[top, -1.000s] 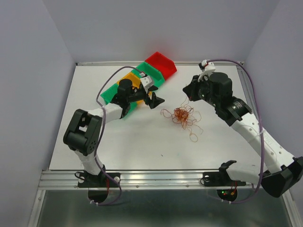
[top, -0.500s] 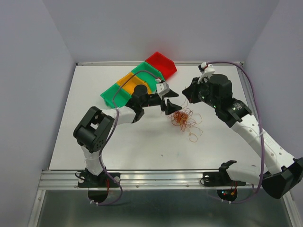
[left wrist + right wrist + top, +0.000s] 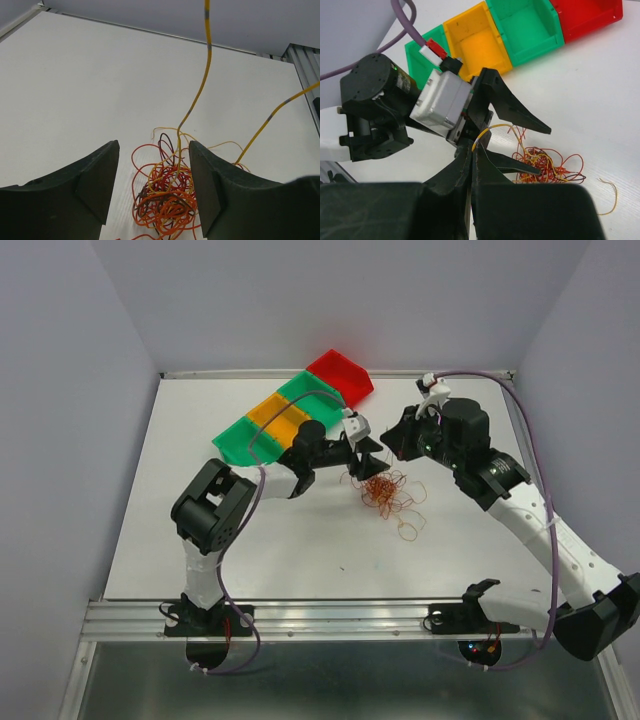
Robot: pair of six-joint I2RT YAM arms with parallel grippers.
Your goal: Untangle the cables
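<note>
The cables (image 3: 388, 490) lie as a tangled clump of thin orange, red and yellow wires in the middle of the white table. In the left wrist view the clump (image 3: 165, 200) lies between my open left gripper's (image 3: 154, 192) fingers, just beyond the tips. My left gripper (image 3: 366, 458) hovers at the clump's left edge. My right gripper (image 3: 472, 146) is shut on a yellow wire (image 3: 492, 129) that arcs down into the clump (image 3: 547, 165). In the top view the right gripper (image 3: 392, 443) is raised just above and behind the clump.
A row of bins, green (image 3: 232, 441), orange (image 3: 275, 412), green (image 3: 312, 390) and red (image 3: 340, 375), lies at the back of the table behind the left arm. Loose wire loops (image 3: 408, 528) trail toward the front right of the clump.
My left gripper has swung right from beside the bins to the clump's left edge. My right gripper has stayed almost still, holding the yellow wire.
</note>
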